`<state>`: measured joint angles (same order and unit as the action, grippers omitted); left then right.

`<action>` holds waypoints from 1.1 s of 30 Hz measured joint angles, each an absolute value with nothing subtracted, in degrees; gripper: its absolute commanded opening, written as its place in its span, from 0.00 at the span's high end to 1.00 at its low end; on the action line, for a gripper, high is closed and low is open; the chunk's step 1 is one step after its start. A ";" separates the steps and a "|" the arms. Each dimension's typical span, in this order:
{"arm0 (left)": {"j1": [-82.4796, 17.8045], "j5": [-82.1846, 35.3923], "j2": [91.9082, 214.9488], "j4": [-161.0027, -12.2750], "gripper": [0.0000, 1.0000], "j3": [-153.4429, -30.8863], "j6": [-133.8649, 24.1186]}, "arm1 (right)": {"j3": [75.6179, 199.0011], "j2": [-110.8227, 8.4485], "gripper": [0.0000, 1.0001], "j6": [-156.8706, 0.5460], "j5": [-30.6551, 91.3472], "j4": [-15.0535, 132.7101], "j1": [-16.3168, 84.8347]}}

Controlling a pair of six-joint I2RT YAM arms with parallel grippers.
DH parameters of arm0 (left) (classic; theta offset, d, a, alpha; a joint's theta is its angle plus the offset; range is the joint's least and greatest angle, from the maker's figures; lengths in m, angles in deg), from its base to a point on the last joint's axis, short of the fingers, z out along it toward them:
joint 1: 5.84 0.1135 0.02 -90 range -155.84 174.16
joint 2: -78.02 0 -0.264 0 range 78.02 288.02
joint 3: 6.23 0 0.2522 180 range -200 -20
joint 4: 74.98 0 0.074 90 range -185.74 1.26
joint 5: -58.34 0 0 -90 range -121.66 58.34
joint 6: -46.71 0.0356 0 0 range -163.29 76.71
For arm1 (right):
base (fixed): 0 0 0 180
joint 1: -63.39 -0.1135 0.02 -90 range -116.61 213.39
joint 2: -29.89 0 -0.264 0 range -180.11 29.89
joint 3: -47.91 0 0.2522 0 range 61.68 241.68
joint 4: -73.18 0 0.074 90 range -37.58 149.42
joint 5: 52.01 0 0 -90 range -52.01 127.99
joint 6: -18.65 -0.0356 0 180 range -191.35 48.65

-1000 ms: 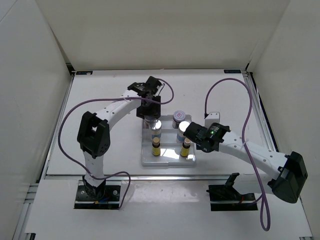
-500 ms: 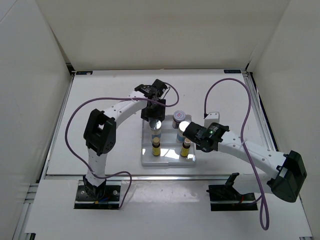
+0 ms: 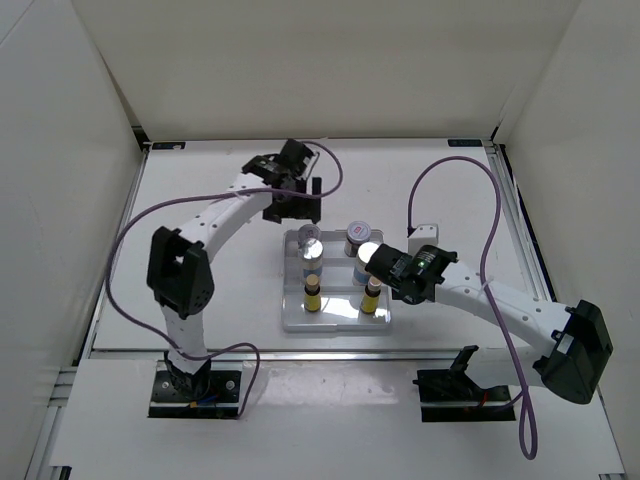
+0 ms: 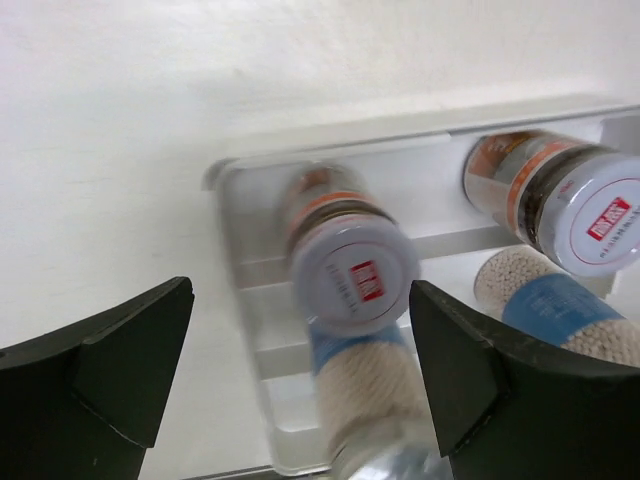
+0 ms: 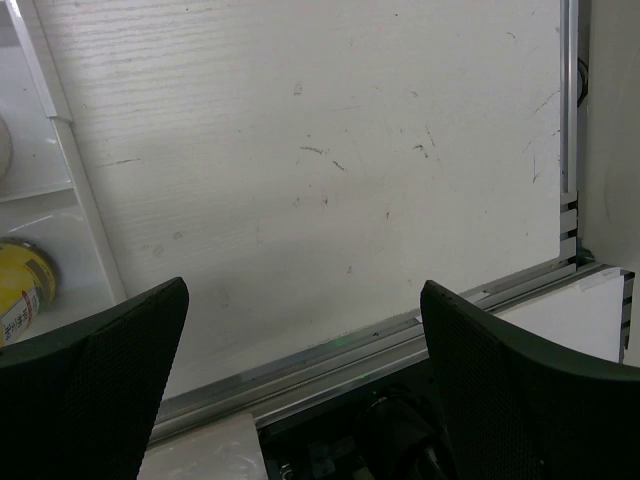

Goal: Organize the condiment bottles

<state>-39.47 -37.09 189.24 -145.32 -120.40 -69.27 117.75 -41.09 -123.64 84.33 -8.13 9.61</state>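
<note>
- The left gripper (image 4: 300,290) hung wide open and empty at the upper centre of the top view, just behind the tray (image 3: 335,322).
- The right gripper (image 5: 302,288) was also wide open, holding nothing, at the tray's right edge.
- Six condiment bottles (image 3: 312,253) stood in the tray: two white and two brown-orange shaker jars (image 3: 357,234) at the back, two yellow bottles (image 3: 313,294) in front.

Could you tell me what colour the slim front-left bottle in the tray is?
Slim bottle: yellow, tan cap; best in top external view.
</note>
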 measured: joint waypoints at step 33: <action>-27.62 -70.79 133.07 -137.54 0.00 -81.38 -63.94 | 117.77 -42.16 0.00 -129.67 87.24 -12.69 8.49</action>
